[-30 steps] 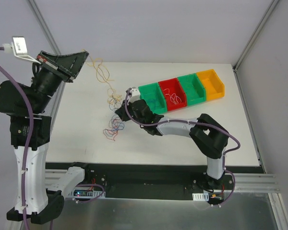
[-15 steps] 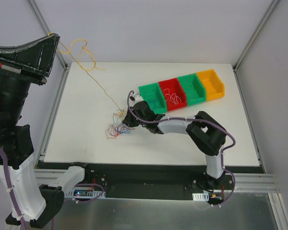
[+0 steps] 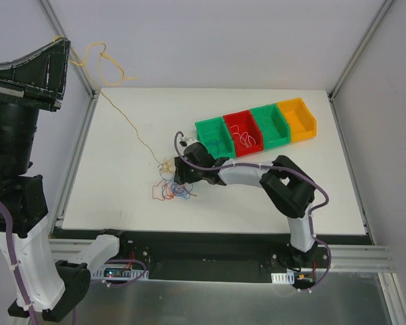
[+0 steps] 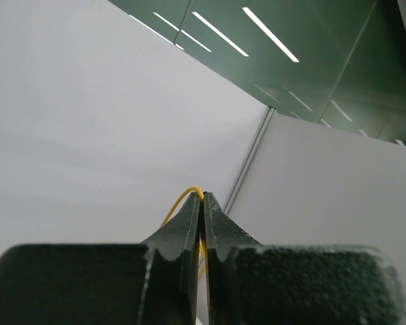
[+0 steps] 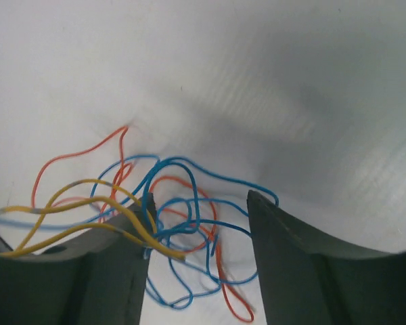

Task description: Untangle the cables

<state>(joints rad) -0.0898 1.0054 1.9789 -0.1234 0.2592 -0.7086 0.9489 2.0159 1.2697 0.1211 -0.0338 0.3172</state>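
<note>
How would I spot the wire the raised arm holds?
On the white table, find the knot of blue, red and yellow wires near the leftmost green plastic bin. One thin yellow wire rises leftward from it into the shut left gripper; only it leaves the tabletop.

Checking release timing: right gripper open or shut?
Open. In the right wrist view, right gripper fingers stand apart; blue and red cables loose between.

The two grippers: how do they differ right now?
The left gripper is shut, pinching a yellow cable; the right gripper stands open. The left gripper is raised high off the table; the right gripper sits low over the tangle. Both are dark two-finger claws.
</note>
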